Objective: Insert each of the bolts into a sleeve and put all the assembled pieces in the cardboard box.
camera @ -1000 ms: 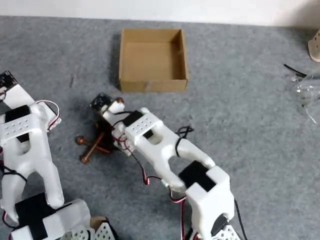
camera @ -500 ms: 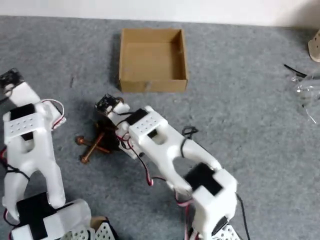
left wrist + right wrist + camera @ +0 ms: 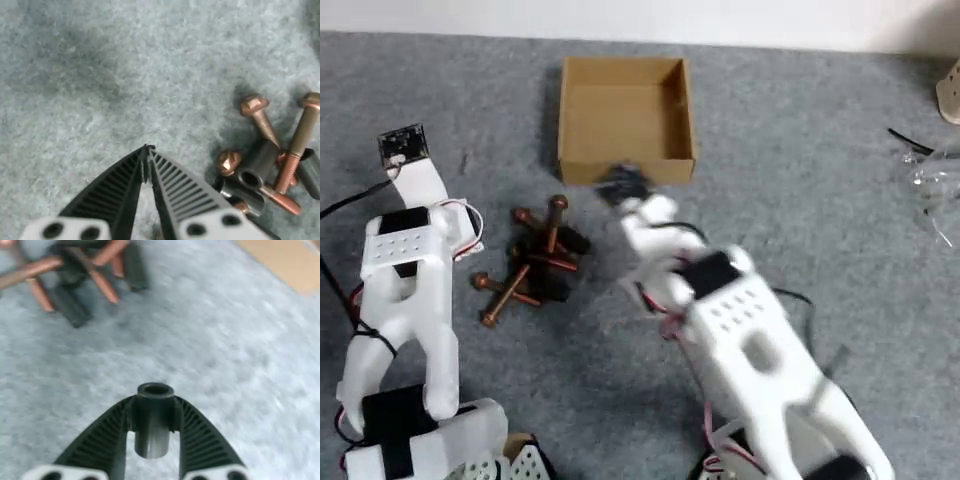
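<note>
R gripper (image 3: 155,399) pulled off pile (image 3: 542,262), now by box (image 3: 620,172) front wall, fingers clamped on one sleeve (image 3: 153,432). L gripper (image 3: 148,160) swung nearer pile, fingers pinched together, empty. Bolts (image 3: 292,145) lie in pile; nothing assembled yet, so L prob. fetches bolt next.

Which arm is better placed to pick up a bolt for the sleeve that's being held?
Left. The left gripper is empty and shut, with the bolts lying close beside it, while the right gripper is occupied, clamped on a sleeve.
</note>
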Tool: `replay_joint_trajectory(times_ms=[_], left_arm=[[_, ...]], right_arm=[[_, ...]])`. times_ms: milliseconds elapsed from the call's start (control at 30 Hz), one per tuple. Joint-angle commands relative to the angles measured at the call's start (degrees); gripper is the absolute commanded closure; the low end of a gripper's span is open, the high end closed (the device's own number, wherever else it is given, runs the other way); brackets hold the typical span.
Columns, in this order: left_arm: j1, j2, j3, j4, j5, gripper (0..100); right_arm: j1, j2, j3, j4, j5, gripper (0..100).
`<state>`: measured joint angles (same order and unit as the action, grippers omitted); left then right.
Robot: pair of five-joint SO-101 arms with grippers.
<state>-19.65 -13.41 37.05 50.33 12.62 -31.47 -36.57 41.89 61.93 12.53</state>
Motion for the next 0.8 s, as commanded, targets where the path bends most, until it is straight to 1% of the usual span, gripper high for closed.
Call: replay_joint_trajectory(times_ms=[0,67,133,267,367,467,600,767], left_arm=[[4.4,-0.3,-1.6,-0.5,-1.1,99],[8.0,-0.6,-5.1,1.4,-1.7,99],[10.7,0.0,-10.7,6.2,-4.9,99],[14.5,4.4,-20.8,12.7,-7.2,99],[16.2,11.6,-28.0,16.0,-7.9,91],[17.6,19.7,-34.7,17.5,-12.1,86],[19.8,28.6,-41.4,19.2,-12.5,88],[22.5,36.7,-47.6,22.1,-12.5,88]], right_arm=[[4.9,-14.2,6.8,0.3,-0.8,99.4],[6.5,-20.4,12.1,0.3,-0.8,99.4],[8.1,-26.1,17.5,0.2,-0.8,99.4],[10.0,-35.6,25.6,-1.1,-0.8,99.4],[10.0,-40.6,30.2,-3.3,-0.5,99.4],[10.0,-43.1,32.9,-5.3,-0.8,99.4],[10.1,-42.6,35.3,-9.2,-0.8,99.4],[10.1,-41.5,35.9,-10.2,-0.8,99.4]])
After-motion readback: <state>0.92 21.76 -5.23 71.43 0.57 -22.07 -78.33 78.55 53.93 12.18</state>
